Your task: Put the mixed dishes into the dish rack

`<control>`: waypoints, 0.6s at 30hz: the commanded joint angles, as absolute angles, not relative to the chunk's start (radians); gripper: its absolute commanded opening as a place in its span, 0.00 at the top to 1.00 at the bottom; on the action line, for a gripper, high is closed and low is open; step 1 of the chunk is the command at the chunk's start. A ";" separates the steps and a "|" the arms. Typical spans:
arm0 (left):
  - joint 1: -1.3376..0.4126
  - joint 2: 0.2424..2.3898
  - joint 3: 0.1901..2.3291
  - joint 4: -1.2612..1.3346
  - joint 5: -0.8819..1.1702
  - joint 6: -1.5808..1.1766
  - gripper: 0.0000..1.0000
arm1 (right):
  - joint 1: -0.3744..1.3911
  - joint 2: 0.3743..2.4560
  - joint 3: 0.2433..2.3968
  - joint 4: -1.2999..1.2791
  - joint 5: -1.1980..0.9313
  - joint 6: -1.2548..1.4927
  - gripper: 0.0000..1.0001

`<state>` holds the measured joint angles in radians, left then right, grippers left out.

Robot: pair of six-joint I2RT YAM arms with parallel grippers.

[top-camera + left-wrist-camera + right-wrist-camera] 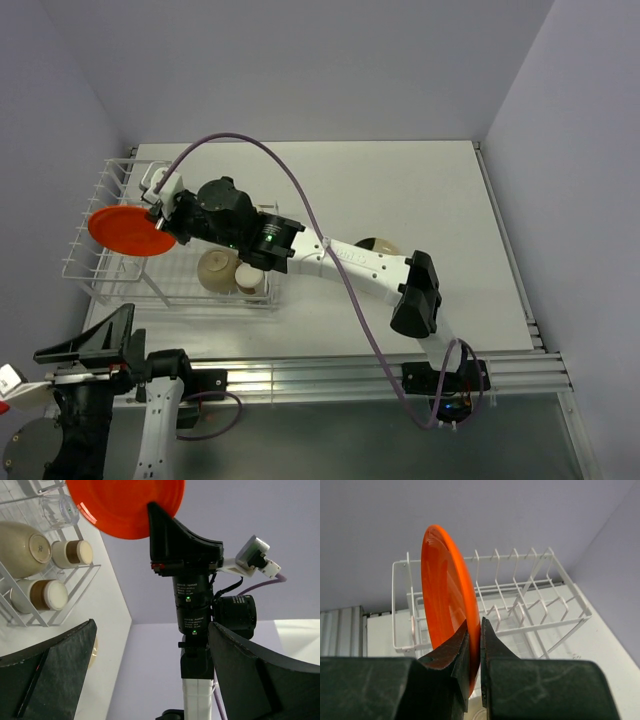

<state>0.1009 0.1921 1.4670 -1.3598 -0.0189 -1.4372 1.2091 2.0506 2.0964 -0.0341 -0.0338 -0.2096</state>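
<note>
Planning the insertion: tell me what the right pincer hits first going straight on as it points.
Likely the side wall beyond the white wire dish rack: its upright slots lie below the path of the right pincer, shut on the glossy orange round plate. Depth unclear.

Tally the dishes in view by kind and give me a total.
Orange plate: 1
Cream bowl: 1
Tan cups: 2
Clear glass: 1
Shallow dish, mostly hidden behind the right arm: 1
Total: 6
</note>
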 commanded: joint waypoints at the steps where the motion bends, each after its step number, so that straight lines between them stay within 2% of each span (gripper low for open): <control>1: 0.097 0.178 1.443 -1.374 -0.061 -1.520 0.01 | 1.229 2.069 2.203 0.089 -0.002 -0.275 1.00; 10: 0.080 0.058 1.313 -1.376 -0.028 -1.669 0.01 | 1.235 2.186 2.345 0.072 -0.049 -0.285 1.00; 18: 0.075 0.055 1.322 -1.374 -0.052 -1.661 0.01 | 1.270 2.266 2.393 0.101 -0.057 -0.290 1.00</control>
<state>0.0795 0.0559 1.3151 -1.3739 -0.0360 -1.6428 1.2472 2.2505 2.3295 0.0143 -0.0509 -0.2729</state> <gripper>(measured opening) 0.994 0.122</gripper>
